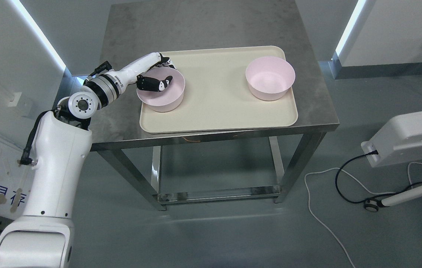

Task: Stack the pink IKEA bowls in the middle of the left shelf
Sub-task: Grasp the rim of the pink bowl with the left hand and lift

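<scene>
The table of bare steel carries a cream tray, and both pink bowls sit on that tray, well apart. No shelf shows anywhere in the head view, so the stacking looks not yet begun: neither bowl is nested in the other, and neither has left the tray. What remains, as I judge it, is to lift one bowl, carry it off to the shelf, and then bring the second to sit inside it.

The left arm reaches in from 8 o'clock, and the left hand is at the left bowl, at the tray's 9 o'clock side. The thumb lies inside the bowl against its wall while the fingers wrap the outer rim at the far side, so the hand appears clamped on the rim, with the bowl resting on the tray.

The right bowl stands at the tray's 2 o'clock corner, untouched. Both bowls are empty.
</scene>
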You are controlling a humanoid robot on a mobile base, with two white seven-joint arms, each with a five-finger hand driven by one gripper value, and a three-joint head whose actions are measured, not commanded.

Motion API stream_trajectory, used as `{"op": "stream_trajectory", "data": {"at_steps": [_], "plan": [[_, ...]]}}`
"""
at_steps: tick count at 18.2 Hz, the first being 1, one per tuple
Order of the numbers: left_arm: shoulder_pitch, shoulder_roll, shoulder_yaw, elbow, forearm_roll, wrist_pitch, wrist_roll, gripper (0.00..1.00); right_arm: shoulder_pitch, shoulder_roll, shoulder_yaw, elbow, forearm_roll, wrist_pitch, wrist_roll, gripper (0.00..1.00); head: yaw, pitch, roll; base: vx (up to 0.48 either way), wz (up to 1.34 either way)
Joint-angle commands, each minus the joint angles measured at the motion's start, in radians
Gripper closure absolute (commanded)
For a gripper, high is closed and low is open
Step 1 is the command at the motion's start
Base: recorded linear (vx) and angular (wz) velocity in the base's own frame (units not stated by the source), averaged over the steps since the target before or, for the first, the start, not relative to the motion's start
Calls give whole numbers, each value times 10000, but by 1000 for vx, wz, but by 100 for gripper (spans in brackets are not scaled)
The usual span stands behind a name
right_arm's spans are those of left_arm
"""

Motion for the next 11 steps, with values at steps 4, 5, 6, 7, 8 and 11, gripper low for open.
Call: {"op": "stream_trajectory", "data": {"at_steps": [4,5,6,7,8,11], "plan": [[-696,-701,1174,-39,37,-331,62,100,-4,-174,0,0,-2,-5,0,0,0,0,0,0,0],[-773,-839,1190,-100,37,-331,47,100,11,-174,0,0,-2,-5,0,0,0,0,0,0,0],[-850,-946,1190,-253,52,-331,32,100,-4,-174,0,0,-2,-5,0,0,0,0,0,0,0],[-866,-1054,1190,-467,52,-316,32,100,-4,-174,0,0,-2,-5,0,0,0,0,0,0,0],[-881,-1298,1190,-758,52,-300,-120,100,-4,-174,0,0,-2,-5,0,0,0,0,0,0,0],[-942,-2476,1007,-1541,37,-208,-857,100,-4,-174,0,0,-2,-5,0,0,0,0,0,0,0]]}}
